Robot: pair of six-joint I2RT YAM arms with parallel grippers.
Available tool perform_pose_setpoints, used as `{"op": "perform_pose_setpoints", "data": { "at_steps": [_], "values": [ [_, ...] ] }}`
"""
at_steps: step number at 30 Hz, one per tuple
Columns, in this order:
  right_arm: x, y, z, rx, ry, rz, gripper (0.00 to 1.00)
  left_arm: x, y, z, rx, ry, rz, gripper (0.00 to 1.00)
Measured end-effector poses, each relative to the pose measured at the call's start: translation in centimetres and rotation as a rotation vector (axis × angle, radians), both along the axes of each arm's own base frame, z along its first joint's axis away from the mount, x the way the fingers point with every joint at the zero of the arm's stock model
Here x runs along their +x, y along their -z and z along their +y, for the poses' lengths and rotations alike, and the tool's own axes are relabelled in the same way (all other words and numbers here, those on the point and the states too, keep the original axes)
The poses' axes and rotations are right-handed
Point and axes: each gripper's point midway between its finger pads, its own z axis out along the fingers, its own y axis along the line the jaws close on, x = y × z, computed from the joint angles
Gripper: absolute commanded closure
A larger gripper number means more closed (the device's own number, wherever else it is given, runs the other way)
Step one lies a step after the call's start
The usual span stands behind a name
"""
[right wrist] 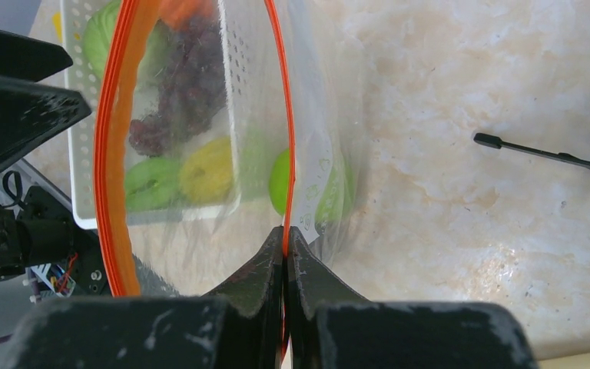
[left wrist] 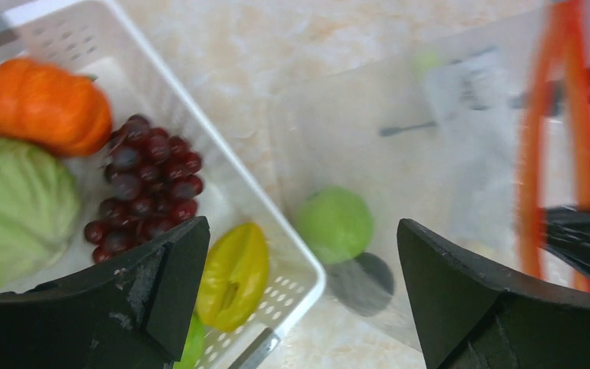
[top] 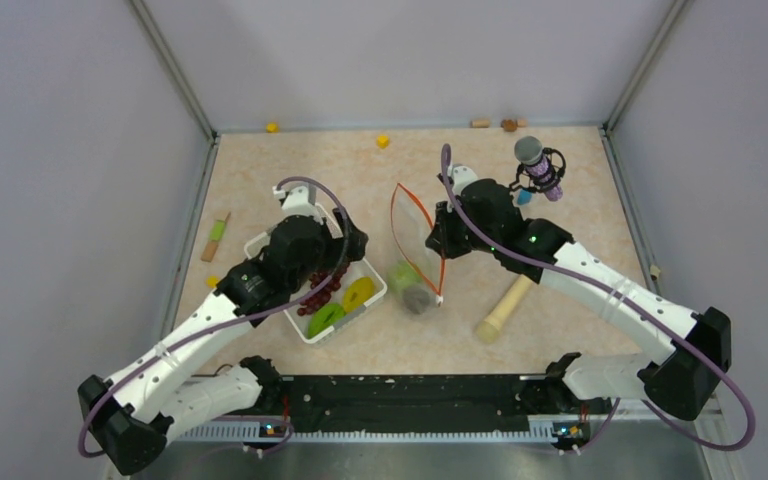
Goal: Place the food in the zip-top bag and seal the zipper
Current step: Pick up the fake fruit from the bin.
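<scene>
Beige marbled table (top: pixel 360 180) fills a booth of plain grey walls (top: pixel 60 150), with metal posts rising at the two far corners. Along the far edge lie two small yellow blocks (top: pixel 383 141); at far right stands a microphone (top: pixel 538 168). Bare tabletop shows across the far middle and near the right-hand edge.

Left of centre sits a white slotted basket (left wrist: pixel 223 173) holding a small pumpkin (left wrist: pixel 42 104), a grape bunch (left wrist: pixel 146 188), a light-green piece (left wrist: pixel 15 207) and a yellow piece (left wrist: pixel 234 273). Above its right rim hangs the left gripper (left wrist: pixel 301 231), jaws spread wide and holding nothing.

Just right of the basket, with only a narrow strip of table between them, the zip-top bag (top: pixel 415 245) lies with its mouth gaping up and toward the right. One green apple (left wrist: pixel 334 224) is inside it. The right gripper (right wrist: pixel 285 238) has its jaws pinched tight on the zipper (right wrist: pixel 107 154) at the right-hand lip. A wooden rod (top: pixel 503 310) lies near right of the bag, apart from it.
</scene>
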Motion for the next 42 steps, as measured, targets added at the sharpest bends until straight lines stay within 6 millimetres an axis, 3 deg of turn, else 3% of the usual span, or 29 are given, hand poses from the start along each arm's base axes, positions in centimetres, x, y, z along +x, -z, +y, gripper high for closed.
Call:
{"op": "perform_pose_setpoints", "data": {
  "at_steps": [5,11,18,31,35,40,42],
  "values": [
    [0.1,0.0,-0.1,-0.003,0.005,-0.002,1.0,0.7,4.4,3.6,0.044,-0.155,0.108,0.07],
    [0.1,0.0,-0.1,-0.005,0.009,-0.004,1.0,1.1,8.6,5.7,0.078,-0.259,0.21,0.07],
    [0.1,0.0,-0.2,-0.006,0.01,-0.004,1.0,1.7,12.8,6.6,0.11,-0.302,0.319,0.12],
    [0.1,0.0,-0.2,-0.006,0.01,-0.004,1.0,2.6,17.4,7.2,0.172,-0.345,0.428,0.22],
    [0.1,0.0,-0.2,-0.006,0.01,-0.004,1.0,2.9,18.4,7.3,0.194,-0.361,0.453,0.33],
    [0.1,0.0,-0.2,-0.006,0.01,-0.004,1.0,3.5,18.3,7.1,0.186,-0.372,0.448,0.67],
    [0.1,0.0,-0.2,-0.006,0.01,-0.004,1.0,3.7,18.1,7.0,0.18,-0.376,0.445,0.88]
  ]
}}
